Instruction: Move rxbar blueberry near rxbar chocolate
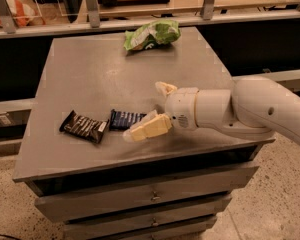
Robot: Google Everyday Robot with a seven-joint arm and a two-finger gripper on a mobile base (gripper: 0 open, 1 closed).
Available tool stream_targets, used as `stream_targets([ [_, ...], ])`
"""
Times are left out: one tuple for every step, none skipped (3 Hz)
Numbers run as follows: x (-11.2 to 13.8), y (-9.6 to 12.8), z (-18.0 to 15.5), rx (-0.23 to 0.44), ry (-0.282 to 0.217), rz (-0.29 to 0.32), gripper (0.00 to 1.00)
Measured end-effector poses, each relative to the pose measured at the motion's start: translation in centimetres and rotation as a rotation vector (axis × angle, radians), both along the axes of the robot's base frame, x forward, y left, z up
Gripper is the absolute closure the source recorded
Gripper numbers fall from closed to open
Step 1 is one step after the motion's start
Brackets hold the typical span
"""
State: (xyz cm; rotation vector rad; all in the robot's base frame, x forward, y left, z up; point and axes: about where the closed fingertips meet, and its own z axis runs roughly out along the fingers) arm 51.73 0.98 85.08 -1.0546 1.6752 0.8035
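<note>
Holding end effector (pixel 144 111) spread wide and low at right end of rxbar blueberry (pixel 124 119), pinching nothing.

Seeing rxbar blueberry lying flat on surface (pixel 90 74), just beside rxbar chocolate (pixel 84 127), with lower finger (pixel 147 128) overlapping its right end; not resolving whether touching. Expecting a light, thin, semi-stiff bar in a slick wrapper, sliding easily under a nudge and not fragile. Favouring a pinch across the narrow width at mid-length, fingertips pressing down to surface since the flat profile is offering little edge. Ignoring green snack bag (pixel 152 34) at far side.
</note>
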Motion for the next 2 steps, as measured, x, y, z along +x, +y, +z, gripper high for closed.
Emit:
stream_targets([
  [1.3,-2.8,0.9,0.034,-0.04,-0.052,0.0],
  [2.4,-5.5,2.2,0.026,-0.104,-0.105,0.0],
])
